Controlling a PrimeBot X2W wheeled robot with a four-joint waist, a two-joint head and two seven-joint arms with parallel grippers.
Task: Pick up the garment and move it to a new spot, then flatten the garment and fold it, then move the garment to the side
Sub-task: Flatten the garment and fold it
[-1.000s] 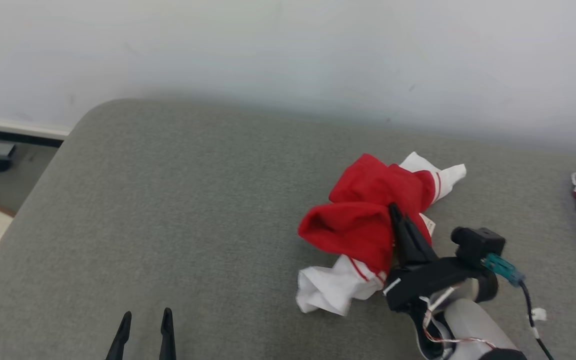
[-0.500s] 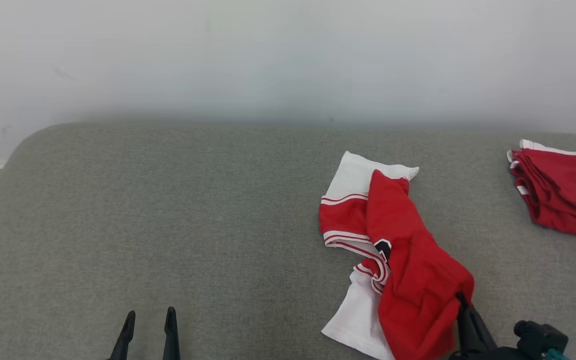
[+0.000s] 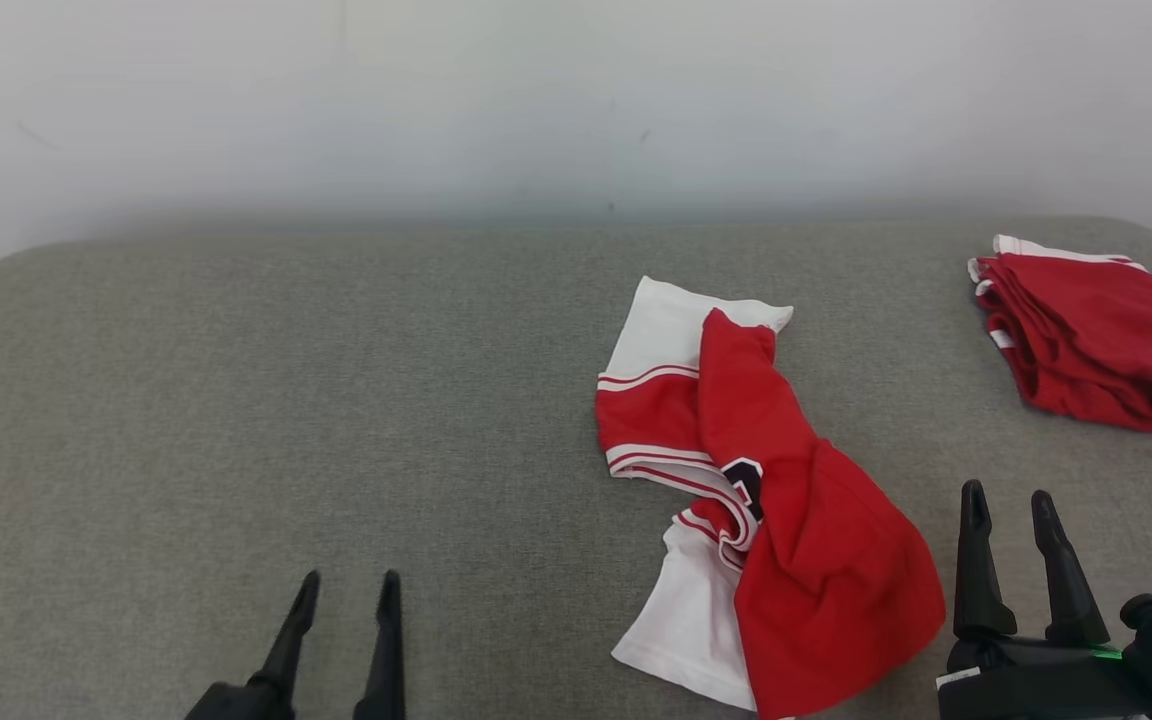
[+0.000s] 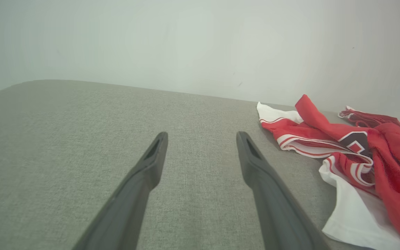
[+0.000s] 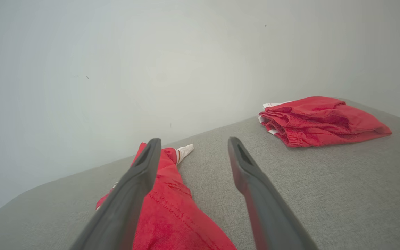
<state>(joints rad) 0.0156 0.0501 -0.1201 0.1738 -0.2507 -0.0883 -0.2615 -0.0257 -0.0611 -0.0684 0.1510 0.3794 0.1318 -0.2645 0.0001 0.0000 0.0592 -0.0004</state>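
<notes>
The garment (image 3: pixel 776 520) is a red and white jersey with a dark emblem, lying rumpled and partly stretched out on the grey cushion right of centre; it also lies at the right of the left wrist view (image 4: pixel 356 152) and under the left finger in the right wrist view (image 5: pixel 172 208). My right gripper (image 3: pixel 1011 495) stands open just right of the garment, apart from it, nothing between its fingers (image 5: pixel 193 142). My left gripper (image 3: pixel 348 582) is open at the lower left, well away from the cloth, its fingers spread over bare cushion (image 4: pixel 201 135).
A folded red garment pile (image 3: pixel 1086 340) rests at the far right of the grey cushion (image 3: pixel 286 400), near its rounded corner, also in the right wrist view (image 5: pixel 321 119). A pale wall (image 3: pixel 536 100) rises behind the cushion's back edge.
My right gripper carried the bunched garment toward me, then opened and let it go, moving off to its right. The head camera has shifted, so the whole scene has slid.
</notes>
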